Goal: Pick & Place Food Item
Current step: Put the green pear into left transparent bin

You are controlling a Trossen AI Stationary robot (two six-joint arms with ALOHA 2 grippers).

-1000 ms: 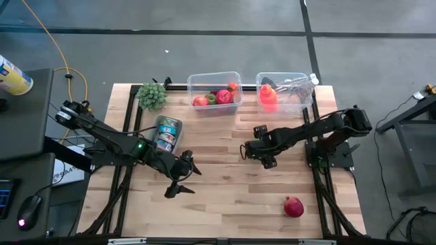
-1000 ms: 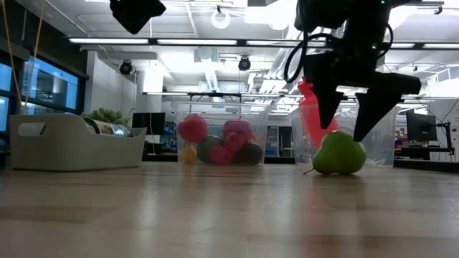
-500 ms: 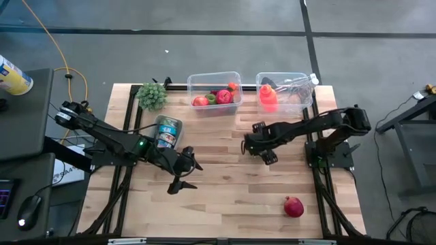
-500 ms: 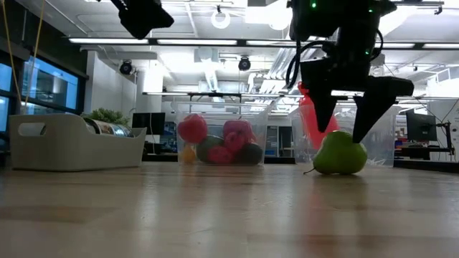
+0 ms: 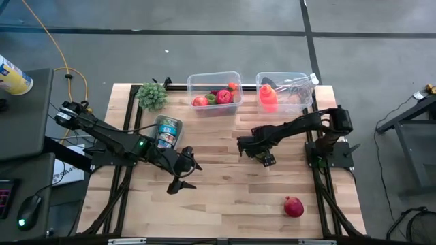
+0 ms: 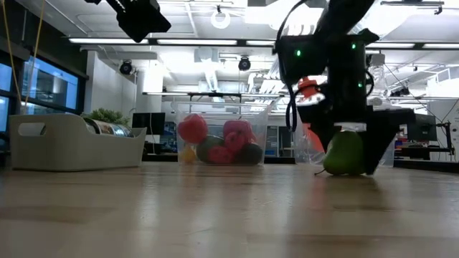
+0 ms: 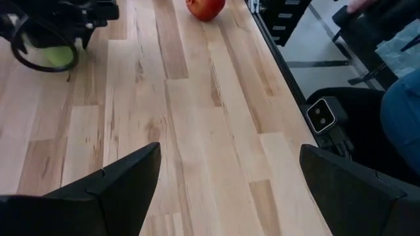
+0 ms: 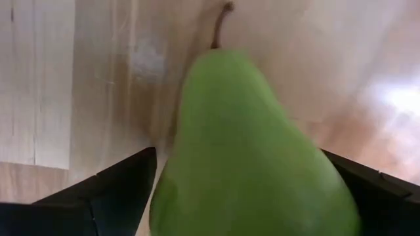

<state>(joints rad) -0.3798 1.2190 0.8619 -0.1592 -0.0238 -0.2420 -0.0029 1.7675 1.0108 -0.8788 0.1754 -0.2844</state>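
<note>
Green, pear-shaped plastic fruit (image 8: 252, 157) sits between the right claw's (image 6: 349, 154) wide fingers; close squarely on its belly; left claw (image 5: 182, 173) gapes idle.

The table (image 5: 225, 197) is pale wood, laid in long light-brown planks with darker grain streaks. At the centre of the high view, the black right gripper (image 5: 253, 151) stands over a bright green pear (image 6: 344, 153) with a brown stem. A deep red pomegranate (image 5: 293, 206) sits at lower right. At upper centre, a clear tub (image 5: 214, 84) shows red, green and orange fruit; a second clear tub (image 5: 285, 90) holds something orange-red. A green leafy bunch (image 5: 152, 95) lies upper left. The left gripper (image 5: 182, 173) is black too.
</note>
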